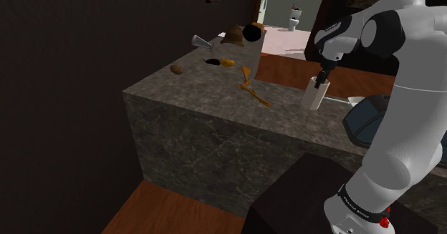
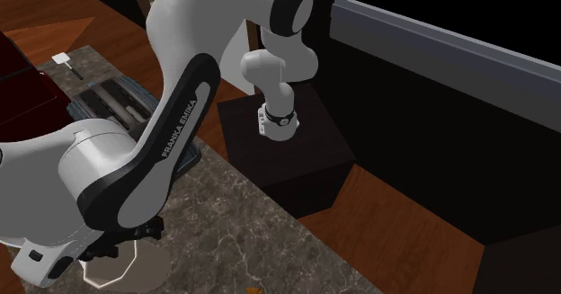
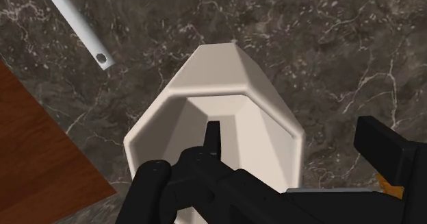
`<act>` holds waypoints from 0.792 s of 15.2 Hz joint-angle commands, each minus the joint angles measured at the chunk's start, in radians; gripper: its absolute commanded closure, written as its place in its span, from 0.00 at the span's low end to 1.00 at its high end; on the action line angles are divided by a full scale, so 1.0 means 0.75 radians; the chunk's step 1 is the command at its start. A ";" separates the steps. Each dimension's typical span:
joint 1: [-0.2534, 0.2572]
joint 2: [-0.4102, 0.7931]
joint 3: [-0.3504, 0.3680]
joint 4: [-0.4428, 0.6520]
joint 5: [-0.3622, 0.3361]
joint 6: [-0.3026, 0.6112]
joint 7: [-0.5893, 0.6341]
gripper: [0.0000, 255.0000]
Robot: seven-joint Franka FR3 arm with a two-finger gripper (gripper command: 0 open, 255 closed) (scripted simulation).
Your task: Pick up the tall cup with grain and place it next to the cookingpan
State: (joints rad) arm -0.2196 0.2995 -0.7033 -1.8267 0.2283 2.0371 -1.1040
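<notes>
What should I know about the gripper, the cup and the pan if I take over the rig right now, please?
Gripper: open, one finger inside the white cup, the other outside its wall with a gap; not gripped.
Cup: upright on the marbled counter, close to the pale pan and its handle.
Done: gripper placed astride the rim.
Left: close, lift, set the cup beside the pan; it stands near it already.

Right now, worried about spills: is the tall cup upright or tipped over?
Upright: in the shoulder view the cup stands on its base on the counter, and the wrist view looks down into its open mouth.
</notes>
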 commanded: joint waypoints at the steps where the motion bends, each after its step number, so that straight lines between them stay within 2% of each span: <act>1: 0.000 0.001 0.000 0.000 0.000 0.000 0.000 0.00; 5: 0.009 -0.054 -0.019 0.110 -0.047 -0.150 0.031 0.00; 12: 0.009 -0.054 -0.019 0.110 -0.047 -0.150 0.031 0.00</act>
State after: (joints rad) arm -0.2131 0.2594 -0.7176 -1.7440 0.1931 1.9249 -1.0806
